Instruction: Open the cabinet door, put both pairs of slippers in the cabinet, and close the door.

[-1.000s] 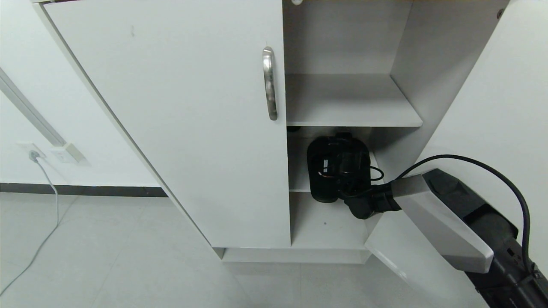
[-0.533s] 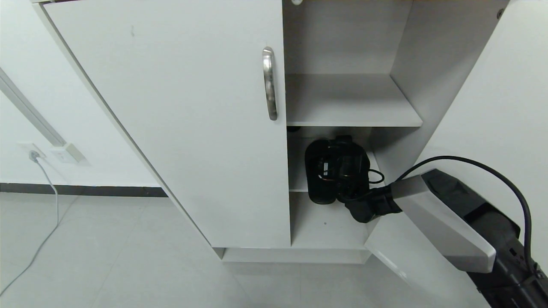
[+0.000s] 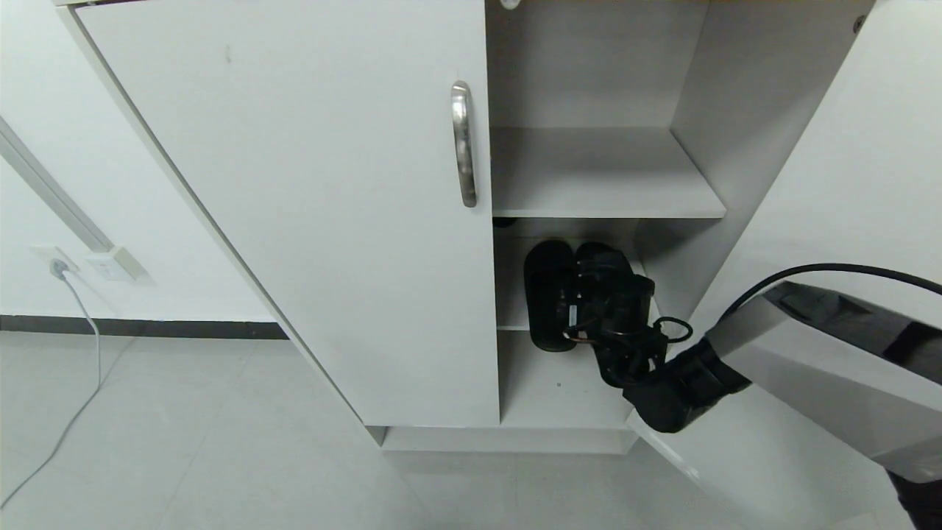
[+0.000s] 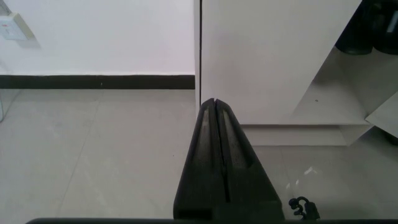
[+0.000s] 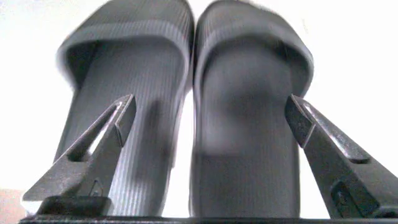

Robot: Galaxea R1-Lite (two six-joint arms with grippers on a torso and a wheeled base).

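Right gripper point(image 3: 607, 327) standing wide open, holding nothing. Its fingers point(image 5: 93, 155) flanking pair of black ribbed rubber slippers point(image 5: 249, 124) without touching.
Slippers lying side by side just ahead of it, toes pointing away, on middle shelf point(image 3: 509, 294) of white wooden cabinet point(image 3: 294, 184). Heels sitting near front edge, probably for easy release.
Left gripper point(image 4: 214, 106) pressed shut, empty, hanging above grey tile floor point(image 4: 93, 155).
Right cabinet door point(image 3: 868, 184) standing open, closing not yet done.

Slippers point(image 3: 548, 294) partly behind right gripper point(image 3: 617, 313); heels beyond the right wrist view's edge, blurred
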